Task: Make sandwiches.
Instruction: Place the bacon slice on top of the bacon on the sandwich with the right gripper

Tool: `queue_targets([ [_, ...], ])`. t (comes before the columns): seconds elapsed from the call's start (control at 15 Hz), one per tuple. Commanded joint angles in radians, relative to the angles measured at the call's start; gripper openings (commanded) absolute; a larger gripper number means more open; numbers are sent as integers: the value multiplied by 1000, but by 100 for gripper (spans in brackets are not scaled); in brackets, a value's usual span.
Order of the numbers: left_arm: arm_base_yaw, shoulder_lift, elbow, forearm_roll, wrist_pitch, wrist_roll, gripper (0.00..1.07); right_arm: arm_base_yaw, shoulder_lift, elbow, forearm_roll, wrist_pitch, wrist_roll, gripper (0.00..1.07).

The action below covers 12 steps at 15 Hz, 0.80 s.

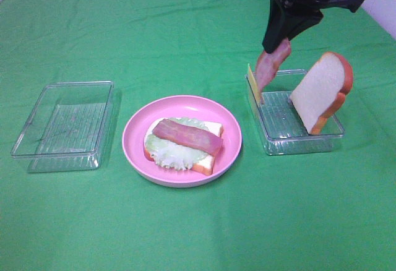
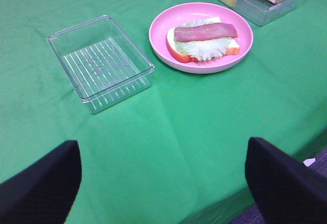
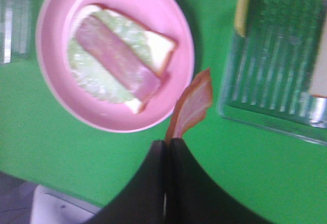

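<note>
The counter [image 1: 185, 234] has a green cloth cover, matt and lightly creased. The left tray [image 1: 62, 84] and right tray [image 1: 300, 144] are clear, glossy plastic with ribbed floors. The plate [image 1: 132, 136] is smooth, with a soft shine. The bacon [image 1: 272, 65] looks smooth.

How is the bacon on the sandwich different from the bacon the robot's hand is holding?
The pink bacon strip on the sandwich lies flat on pale green lettuce in the round pink plate; the held pink bacon strip hangs down by the clear plastic tray with the white bread slice. No hand touches the sandwich strip; the black right hand pinches the held strip's top end. Both are long and pink-red.
</note>
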Motion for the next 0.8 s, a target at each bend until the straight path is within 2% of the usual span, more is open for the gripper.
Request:
queue_targets([
  [0.07,-3,-1,3,-10,-10,6,83,-1,-11,-4,191,76,-96,0],
  [0.27,-3,-1,3,-10,-10,6,83,27,18,-4,349,30,-186,0],
  [0.6,-3,-1,3,-10,-10,6,83,172,181,-4,478,-215,-225,0],
  [0.8,-3,-1,3,-10,-10,6,83,170,300,-4,535,-339,-225,0],
])
